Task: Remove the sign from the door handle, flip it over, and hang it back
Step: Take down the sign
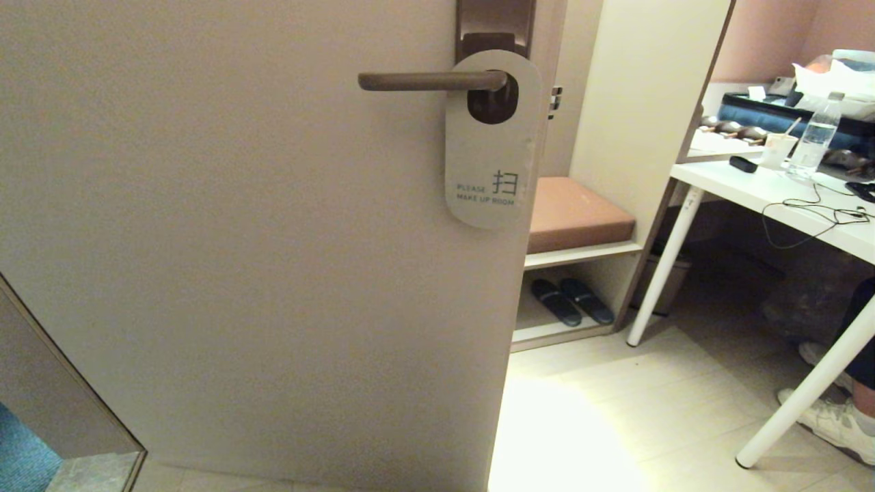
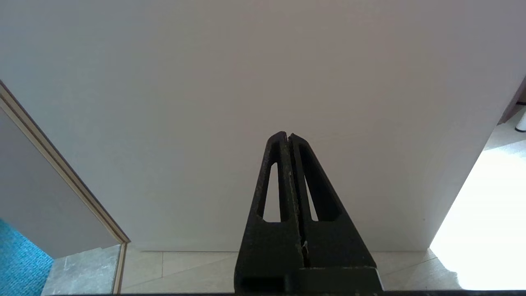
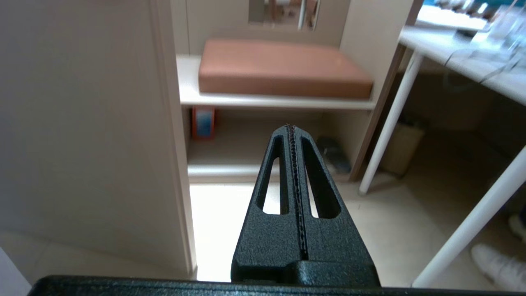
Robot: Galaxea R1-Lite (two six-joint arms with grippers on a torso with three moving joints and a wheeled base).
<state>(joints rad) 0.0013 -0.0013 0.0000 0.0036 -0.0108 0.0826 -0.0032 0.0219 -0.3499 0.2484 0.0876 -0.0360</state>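
The sign [image 1: 491,154] hangs on the door handle [image 1: 431,81] in the head view, its off-white "PLEASE MAKE UP ROOM" face towards me. The handle is a brown-bronze lever on a dark plate [image 1: 495,24] near the door's right edge. Neither arm shows in the head view. My left gripper [image 2: 287,135] is shut and empty, facing the plain lower part of the door. My right gripper [image 3: 291,126] is shut and empty, low beside the door's edge, facing the shelf unit. The sign and handle are out of both wrist views.
The beige door [image 1: 239,273] fills the left. Right of it stand a shelf with a brown cushion [image 1: 574,215], dark slippers [image 1: 571,301] below, and a white table [image 1: 772,198] with a bottle and cables. A person's shoes [image 1: 834,420] are at the far right.
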